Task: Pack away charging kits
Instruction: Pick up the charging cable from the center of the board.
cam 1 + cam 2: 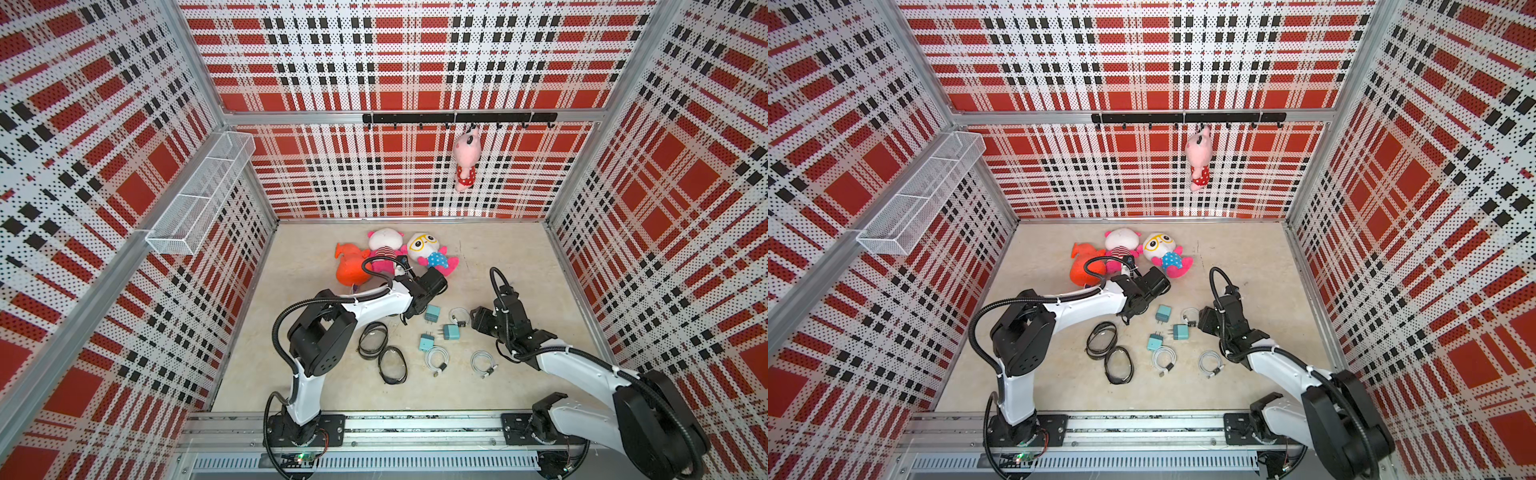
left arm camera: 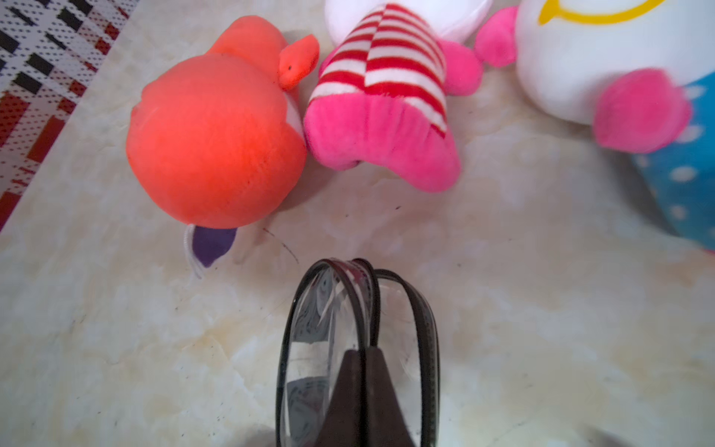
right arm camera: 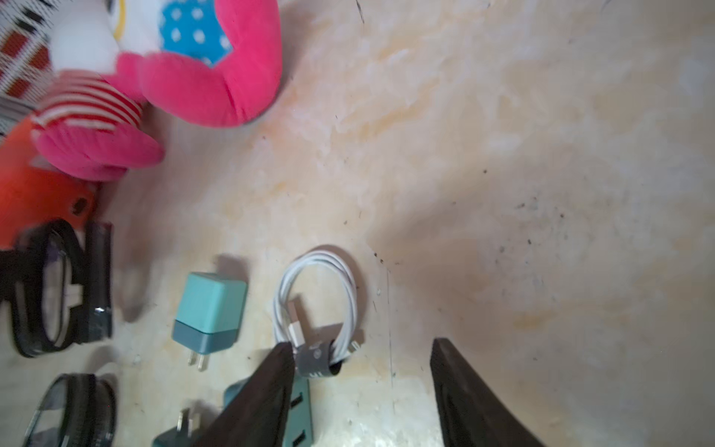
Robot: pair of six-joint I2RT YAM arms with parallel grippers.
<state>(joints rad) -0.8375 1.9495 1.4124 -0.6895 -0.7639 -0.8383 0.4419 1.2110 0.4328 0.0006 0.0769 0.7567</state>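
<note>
We scanned every view and came up with nothing we could read. The dark tie (image 3: pixel 316 360) on the coiled white cable (image 3: pixel 321 286) carried a small pale mark, but it was too blurred for us to make out. The purple tag (image 2: pixel 211 243) on the orange plush toy (image 2: pixel 216 131) gave us no legible lettering either.

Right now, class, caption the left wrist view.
Clear case pinched in the left end effector, plush toys beyond.
</note>
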